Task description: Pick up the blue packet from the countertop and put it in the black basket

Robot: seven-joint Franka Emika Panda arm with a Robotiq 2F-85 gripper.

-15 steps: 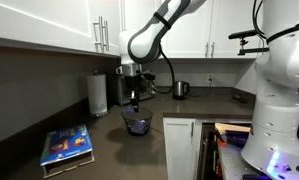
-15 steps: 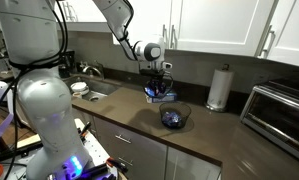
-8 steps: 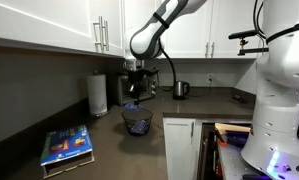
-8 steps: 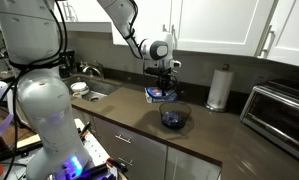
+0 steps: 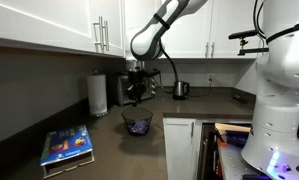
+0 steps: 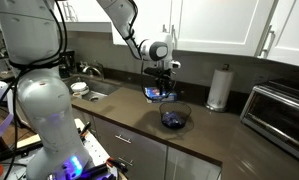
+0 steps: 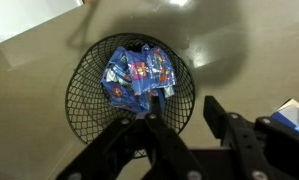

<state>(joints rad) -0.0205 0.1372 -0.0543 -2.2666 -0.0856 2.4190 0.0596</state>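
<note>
The black basket (image 7: 129, 90) is a round wire bowl on the dark countertop. It shows in both exterior views (image 5: 137, 124) (image 6: 173, 119). Blue packets (image 7: 139, 75) lie inside it in a crumpled heap, seen as a blue patch through the wire (image 5: 138, 126). My gripper (image 7: 184, 120) is open and empty. It hangs above the basket's opening, in both exterior views (image 5: 136, 97) (image 6: 161, 90).
A large flat blue box (image 5: 67, 145) lies near the wall. A paper-towel roll (image 5: 97, 93) (image 6: 220, 87) stands at the wall. A silver toaster oven (image 6: 279, 115), a kettle (image 5: 180, 88), a sink (image 6: 89, 90) and a small blue-white object (image 7: 291, 112) (image 6: 152, 93) are nearby.
The gripper has risen a little above the basket and shifted slightly. The basket has not moved, but a blue packet has gone from the gripper into it.
</note>
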